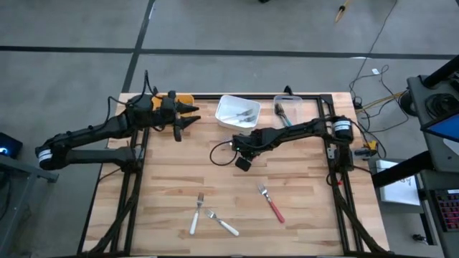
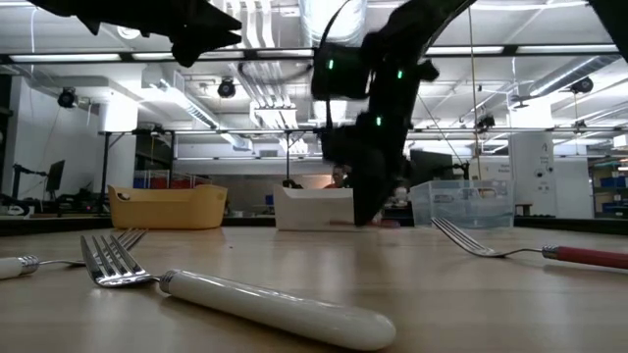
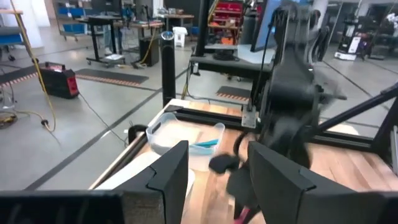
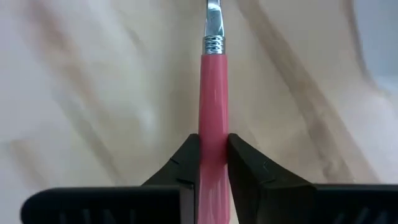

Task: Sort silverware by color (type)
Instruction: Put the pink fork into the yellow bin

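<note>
Progress is judged to be partial. In the high view, forks are seen in the white rectangular bin (image 1: 237, 112) and teal-handled ones in the clear plastic bin (image 1: 287, 109) at the upper centre of the frame, while the orange bin (image 1: 183, 99) is largely hidden by the left arm. Three forks are left loose in the lower middle: two white-handled forks (image 1: 195, 219) (image 1: 222, 224) side by side, and one red-handled fork (image 1: 272, 204) to their right.

A pink-handled fork (image 4: 212, 99) is clamped between the closed fingers of the right gripper (image 4: 212, 163), as the right wrist view shows; that gripper (image 1: 244, 159) is held at the frame's centre, below the white bin. The left gripper (image 1: 188, 120) is parked at the upper left beside the orange bin, its fingers (image 3: 168, 171) spread apart on nothing.

The work is done on a pale wooden plank table (image 1: 165, 179) framed in black bars. A grey concrete floor, cables and workshop benches are seen around it.
</note>
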You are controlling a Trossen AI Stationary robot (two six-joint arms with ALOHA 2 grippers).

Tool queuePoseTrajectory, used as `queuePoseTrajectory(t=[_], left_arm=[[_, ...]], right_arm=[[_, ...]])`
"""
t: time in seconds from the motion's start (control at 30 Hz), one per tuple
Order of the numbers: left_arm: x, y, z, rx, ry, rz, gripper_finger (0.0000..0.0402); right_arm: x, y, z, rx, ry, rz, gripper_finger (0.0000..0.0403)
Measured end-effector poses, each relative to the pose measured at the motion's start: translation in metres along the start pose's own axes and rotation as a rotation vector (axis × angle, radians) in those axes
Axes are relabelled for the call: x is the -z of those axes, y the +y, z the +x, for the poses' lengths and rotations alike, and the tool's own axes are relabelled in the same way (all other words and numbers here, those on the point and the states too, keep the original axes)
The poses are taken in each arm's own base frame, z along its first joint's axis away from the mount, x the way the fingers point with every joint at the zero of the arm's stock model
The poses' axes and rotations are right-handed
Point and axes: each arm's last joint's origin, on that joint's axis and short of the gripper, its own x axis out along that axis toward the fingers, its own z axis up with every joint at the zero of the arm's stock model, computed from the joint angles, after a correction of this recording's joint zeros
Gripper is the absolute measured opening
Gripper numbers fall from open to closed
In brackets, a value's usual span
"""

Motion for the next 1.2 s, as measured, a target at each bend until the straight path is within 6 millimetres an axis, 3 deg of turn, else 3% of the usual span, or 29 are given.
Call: queuePoseTrajectory(t=[0.37,0.63,0.87,1.03,1.2], left_arm=[[0.010,0.001,0.005,-0.004,0.088,-0.006,0.0146],[0.013,-0.006,0.000,0.026,0.098,-0.023,0.0146],[0.030,-0.016,0.005,0.043,0.037,-0.046,0.0146],[0.042,-0.017,0.007,0.041,-0.011,-0.077,0.0146],[0.059,-0.017,0.005,0.026,0.109,-0.146,0.0146]], right_arm=[[-0.014,0.001,-0.063,-0.053,-0.314,-0.058,0.0043],[-0.029,-0.001,-0.087,-0.015,-0.772,-0.108,0.0043],[-0.035,0.001,-0.092,-0.062,-1.150,-0.111,0.0003],[-0.036,0.003,-0.081,-0.045,-1.121,-0.151,0.0005],[-0.034,0.002,-0.077,-0.014,-0.992,-0.197,0.0006]])
